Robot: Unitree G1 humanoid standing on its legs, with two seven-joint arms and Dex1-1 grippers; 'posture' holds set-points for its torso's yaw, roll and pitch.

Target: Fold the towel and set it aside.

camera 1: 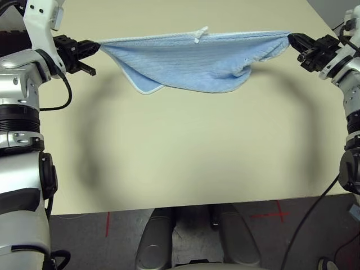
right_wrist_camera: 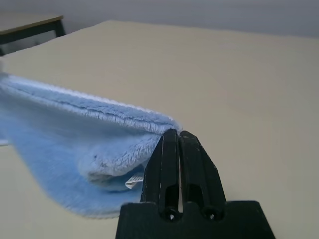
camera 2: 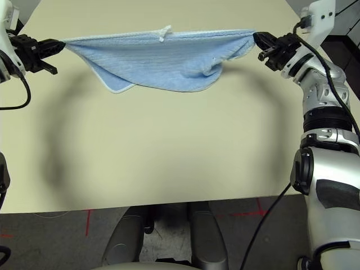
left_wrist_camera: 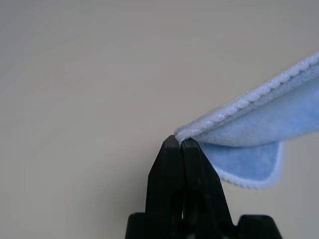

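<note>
towel [camera 1: 194, 62] hanging above table's [camera 1: 185, 157] far edge, sagging mid-span | I'm clenching 2 corners: left claw [camera 1: 94, 49], right claw [camera 1: 292, 39] | soft, light, limp; I'm judging corners best holds

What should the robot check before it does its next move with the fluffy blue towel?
1. Left gripper pinching a corner of the light blue terry-cloth towel with white stitched edging: ok.
2. Right gripper shut on the other end: ok.
3. Top edge stretched between both grippers: ok.
4. Towel lifted off the beige table: ok.
5. Hanging layers line up evenly: not ok; one rounded corner droops lower.
6. Grip strong enough to hold: cannot tell.
</note>
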